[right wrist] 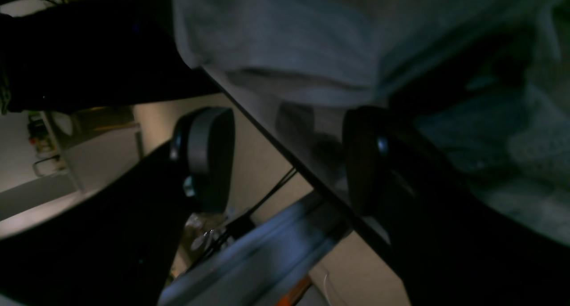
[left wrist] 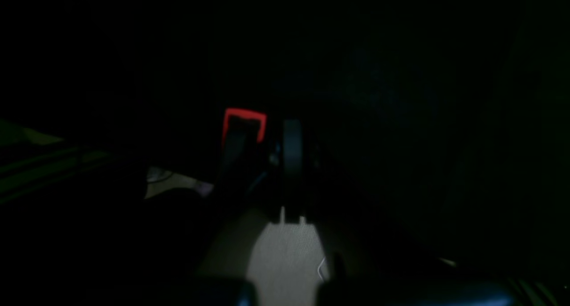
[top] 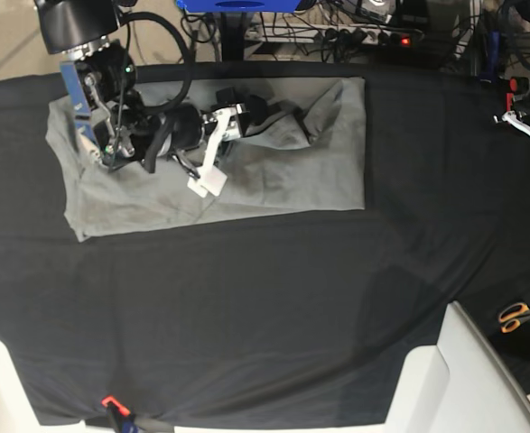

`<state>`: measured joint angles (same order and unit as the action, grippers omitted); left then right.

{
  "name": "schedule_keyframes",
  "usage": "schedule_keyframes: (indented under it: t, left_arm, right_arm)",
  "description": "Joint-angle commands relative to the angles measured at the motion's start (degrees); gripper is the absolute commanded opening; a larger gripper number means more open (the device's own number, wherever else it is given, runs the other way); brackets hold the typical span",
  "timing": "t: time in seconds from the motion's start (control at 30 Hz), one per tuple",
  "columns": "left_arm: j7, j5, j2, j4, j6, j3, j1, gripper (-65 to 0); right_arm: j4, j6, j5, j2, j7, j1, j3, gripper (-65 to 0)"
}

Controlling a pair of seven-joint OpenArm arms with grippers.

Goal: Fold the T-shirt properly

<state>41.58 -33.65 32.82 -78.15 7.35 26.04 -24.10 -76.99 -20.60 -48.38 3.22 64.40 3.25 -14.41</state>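
Shirt (top: 274, 171) lies folded into a wide band on the black cloth (top: 246, 316) at the table's far side. Right gripper (right wrist: 285, 159) reaches over it, jaws parted, empty. Left gripper (left wrist: 267, 141), off at the right edge, sits clenched on nothing. Scissors (top: 517, 316) lie well apart.

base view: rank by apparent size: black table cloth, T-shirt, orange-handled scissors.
1. black table cloth, spans almost the whole frame.
2. T-shirt, grey, lying flat on the cloth's upper left.
3. orange-handled scissors, tiny at the right edge, partly hidden, so their full size is uncertain.
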Motion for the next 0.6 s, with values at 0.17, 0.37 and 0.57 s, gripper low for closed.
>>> schedule_keyframes:
  t: [0.17,0.37,0.57]
  left_arm:
    - [-0.7,0.0,1.3,-0.8,-0.3,0.6,0.0,-65.0]
    - [-0.8,0.0,1.3,-0.7,-0.3,0.6,0.0,-65.0]
    - [-0.8,0.0,1.3,-0.7,-0.3,0.6,0.0,-65.0]
  right_arm:
    - [3.9,0.1,-6.4,-0.1,2.4,-4.6,0.4,-28.7]
    - [12.2,0.1,-10.7,-0.1,2.5,-5.9,5.9,-28.7]
    - [12.0,0.1,-10.9,-0.1,2.5,-5.6,6.3,-28.7]
